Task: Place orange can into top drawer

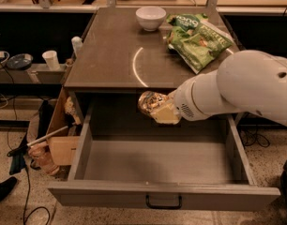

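Dim, warm light from above. Claw (163, 112) over open drawer (162, 198), just below table (101, 50) edge, grips can (149, 102); can glints. Bright curved glare arc (136, 67) on table just behind claw. Deep shadow under table behind claw. Arm (246, 88) right of claw brightly lit. Drawer floor below claw flat, even grey.

Can (148, 101): shiny orange-gold, clamped in the gripper (158, 110). Drawer (134, 197): grey, black handle, open, directly below the gripper.
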